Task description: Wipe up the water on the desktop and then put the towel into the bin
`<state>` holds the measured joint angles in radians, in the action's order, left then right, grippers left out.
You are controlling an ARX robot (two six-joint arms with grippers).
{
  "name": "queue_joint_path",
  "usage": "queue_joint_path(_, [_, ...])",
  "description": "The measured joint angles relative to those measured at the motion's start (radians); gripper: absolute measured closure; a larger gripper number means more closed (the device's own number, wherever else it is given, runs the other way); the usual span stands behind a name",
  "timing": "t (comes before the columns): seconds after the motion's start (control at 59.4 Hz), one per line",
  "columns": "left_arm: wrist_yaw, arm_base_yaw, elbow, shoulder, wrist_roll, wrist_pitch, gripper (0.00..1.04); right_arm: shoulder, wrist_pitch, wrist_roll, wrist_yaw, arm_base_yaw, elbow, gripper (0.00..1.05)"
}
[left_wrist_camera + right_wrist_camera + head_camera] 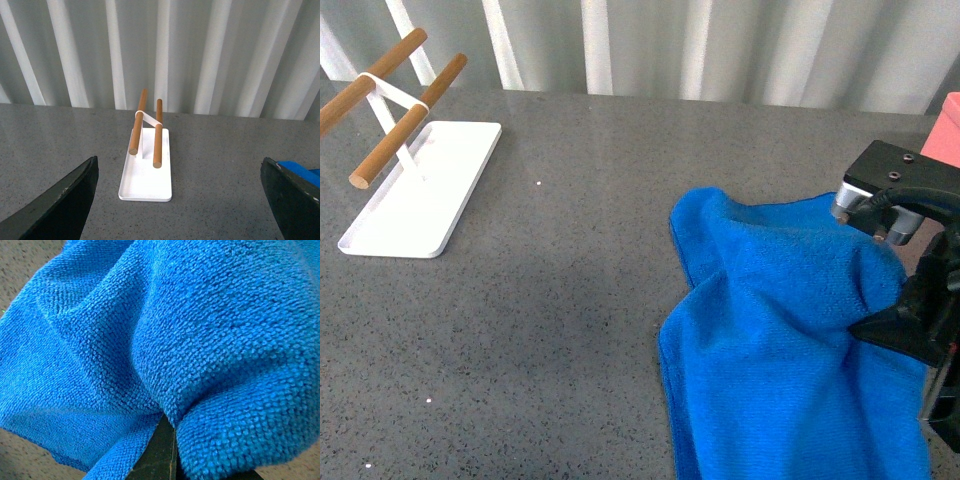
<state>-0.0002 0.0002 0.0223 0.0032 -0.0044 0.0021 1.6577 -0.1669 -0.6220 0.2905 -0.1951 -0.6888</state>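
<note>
The bright blue towel point(775, 330) lies bunched on the dark grey desktop point(570, 300) at the right front. My right gripper point(890, 325) is shut on the towel's right side, lifting a fold of it. In the right wrist view the towel point(165, 340) fills the picture, pinched between the dark fingers point(160, 457). A corner of the pink bin point(945, 135) shows at the far right edge. My left gripper point(180, 200) is open and empty above the desktop point(220, 170); a bit of towel point(300, 170) shows by its finger. No water is visible.
A flat white tray point(420, 190) with wooden bars point(405, 120) stands at the back left; it also shows in the left wrist view point(147, 170). A white corrugated wall point(720, 45) runs behind the desktop.
</note>
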Motion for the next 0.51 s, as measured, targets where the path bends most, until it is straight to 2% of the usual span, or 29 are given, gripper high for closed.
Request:
queue_joint_path(0.27, [0.0, 0.0, 0.0, 0.0, 0.0, 0.0, 0.07, -0.05, -0.067, -0.126, -0.001, 0.105, -0.006, 1.01])
queue_joint_path(0.505, [0.0, 0.0, 0.0, 0.0, 0.0, 0.0, 0.07, -0.073, -0.105, -0.212, -0.016, 0.246, -0.059, 1.01])
